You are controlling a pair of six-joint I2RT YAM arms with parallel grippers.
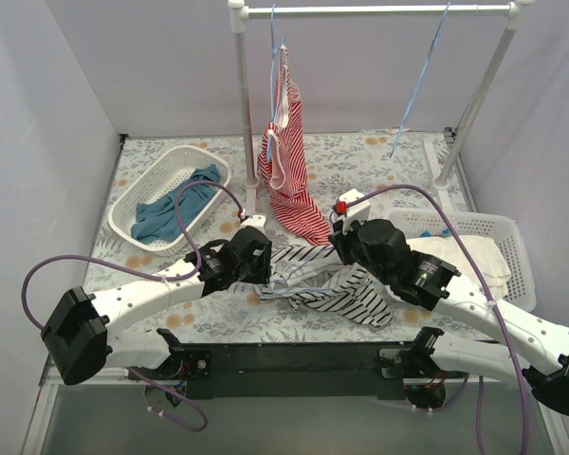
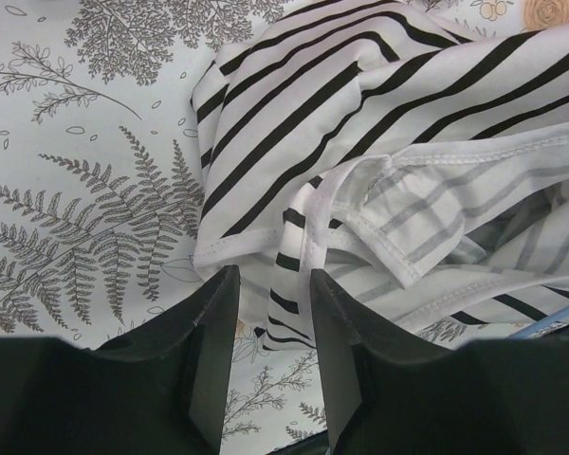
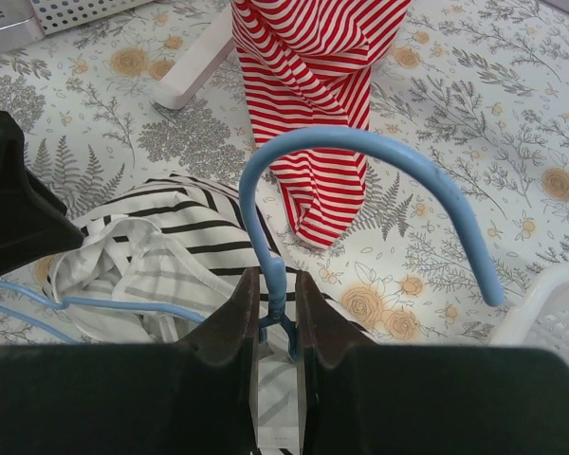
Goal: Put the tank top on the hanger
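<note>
Right gripper (image 3: 273, 313) pinches the hanger (image 3: 360, 152) neck, steadying it; left gripper (image 2: 270, 327) moves to nip the tank top (image 2: 360, 114) edge for threading.

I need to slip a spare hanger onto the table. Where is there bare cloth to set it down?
Bare patches: between the left basket and the left arm, and at the back right, near the rail's foot. The centre is crowded: tank top, both grippers and red striped top.

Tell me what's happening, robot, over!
Right fingers clamped on hanger neck. Left fingers moving to pinch tank top strap. Top bunched on table, not yet on the hanger. Red striped top close behind.
</note>
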